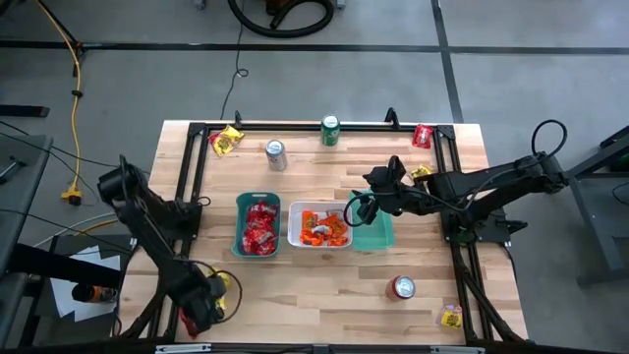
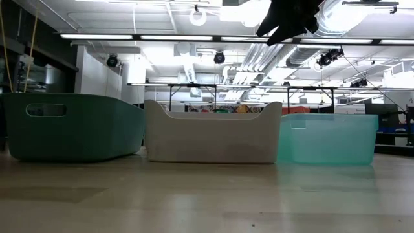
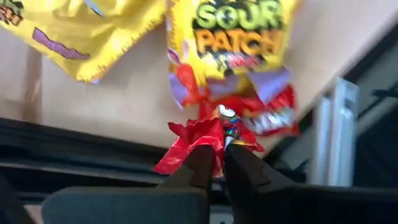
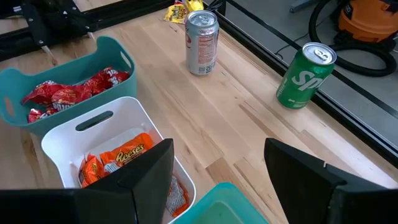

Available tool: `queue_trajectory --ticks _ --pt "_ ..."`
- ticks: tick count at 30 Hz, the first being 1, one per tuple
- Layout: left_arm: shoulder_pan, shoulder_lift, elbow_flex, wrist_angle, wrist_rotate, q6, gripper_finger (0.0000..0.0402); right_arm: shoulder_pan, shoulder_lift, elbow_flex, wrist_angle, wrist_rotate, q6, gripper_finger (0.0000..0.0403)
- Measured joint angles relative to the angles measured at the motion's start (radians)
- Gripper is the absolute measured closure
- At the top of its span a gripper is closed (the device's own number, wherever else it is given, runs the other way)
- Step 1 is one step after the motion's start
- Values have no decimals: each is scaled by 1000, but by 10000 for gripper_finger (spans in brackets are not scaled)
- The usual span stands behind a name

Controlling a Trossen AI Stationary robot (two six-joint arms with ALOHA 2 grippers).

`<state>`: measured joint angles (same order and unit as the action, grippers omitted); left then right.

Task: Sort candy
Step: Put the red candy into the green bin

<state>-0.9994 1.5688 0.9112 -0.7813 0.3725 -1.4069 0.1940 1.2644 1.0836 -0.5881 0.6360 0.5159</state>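
Observation:
My left gripper (image 1: 201, 313) is at the table's near left corner, shut on a red candy packet (image 3: 208, 140). Yellow candy packets (image 3: 230, 37) lie just beyond it and also show in the high view (image 1: 225, 285). My right gripper (image 1: 359, 209) hovers open and empty above the seam between the white tray (image 4: 93, 134) and the light teal tray (image 1: 378, 234). The dark teal tray (image 1: 257, 224) holds red candy. The white tray (image 1: 319, 226) holds orange candy. Loose packets lie at the far left (image 1: 226, 141), far right (image 1: 423, 136), near my right arm (image 1: 421, 173) and near right (image 1: 450, 315). My left gripper pinches the red packet by its crinkled edge (image 3: 198, 142) between the tips of its two fingers (image 3: 239, 165). The rest of the packet spreads out beyond the fingertips. I cannot tell whether it is lifted clear of the table.
A silver can (image 1: 276, 154) and a green can (image 1: 330, 130) stand at the far side, and a red can (image 1: 403, 287) at the near right. A black frame rail (image 1: 187, 177) runs around the tabletop. The three trays stand side by side in the low view (image 2: 213, 133).

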Motion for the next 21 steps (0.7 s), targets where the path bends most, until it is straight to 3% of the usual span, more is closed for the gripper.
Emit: queue_trajectory --ticks 5,8,10,14,17,21 --pt "29 -166 0 -14 -20 31 397 0 0 0 0 0 0 155" --pt "61 -303 0 -5 -112 32 398 0 0 0 1 0 0 155" --pt "89 -396 0 -4 -231 32 399 0 0 0 1 0 0 155" --pt "159 -542 0 23 -607 135 400 0 0 0 18 -11 1 155" --pt "230 -612 0 84 -857 354 401 0 0 0 49 -37 1 155" --pt "344 -663 0 193 -1022 712 401 0 0 0 127 -66 1 155"
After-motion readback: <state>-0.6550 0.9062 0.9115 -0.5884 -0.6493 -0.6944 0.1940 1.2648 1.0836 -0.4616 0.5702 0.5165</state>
